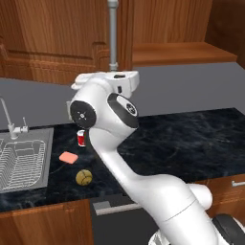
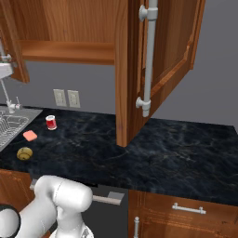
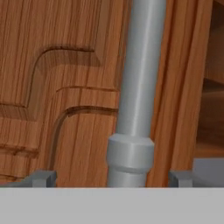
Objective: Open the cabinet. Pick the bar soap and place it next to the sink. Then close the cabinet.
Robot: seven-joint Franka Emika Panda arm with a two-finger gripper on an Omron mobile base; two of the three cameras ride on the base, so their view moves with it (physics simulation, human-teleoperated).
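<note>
Beside the bar soap: red can, ball.

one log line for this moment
gripper: open, straddling grey bar handle | reddish-brown wall cabinet: door open | salmon-pink bar soap: on counter beside steel sink

Lighting: even, diffuse, moderately bright; no distinct source. Shadows: soft, faint beneath the cabinet shelf, toward 12 o'clock. Glare: mild sheen on the white arm and the grey handle. Sharpness: rendered, slightly soft and pixelated; hand view coarsest. Edge distortion: none evident.
</note>
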